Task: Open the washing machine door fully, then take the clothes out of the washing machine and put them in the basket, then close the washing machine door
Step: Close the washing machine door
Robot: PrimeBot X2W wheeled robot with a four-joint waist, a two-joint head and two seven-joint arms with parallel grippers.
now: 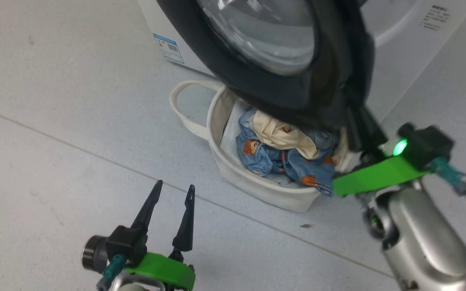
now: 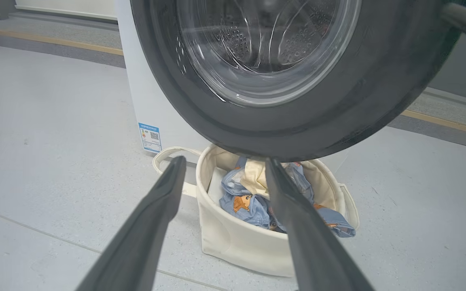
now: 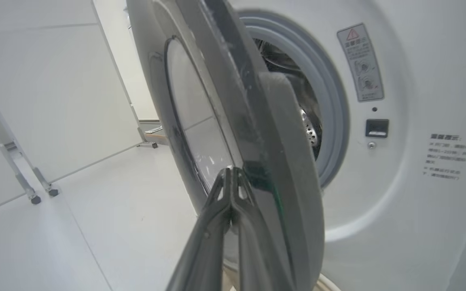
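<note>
The washing machine door stands part-way open, almost edge-on in the right wrist view. The right gripper meets it there. Its two dark fingers are pressed together with nothing between them, tips against the door's glossy black outer face close to the rim. In the head view the same gripper runs up along the right edge of the door. Past the door's edge the grey-rimmed drum mouth of the washing machine is uncovered. A latch slot and a warning sticker sit on the white front beside it.

The left gripper hovers high over the grey floor, well apart from everything, spread wide and holding nothing. Its wrist view looks between the fingers at the basket, which sits on the floor just in front of the washer, near the blue label. The clothes lie inside it, blue bear-printed fabric bundled with cream cloth. One blue fold hangs over the rim on the side toward the right arm. In the head view the door's lower rim overhangs the basket and hides part of the clothes.
</note>
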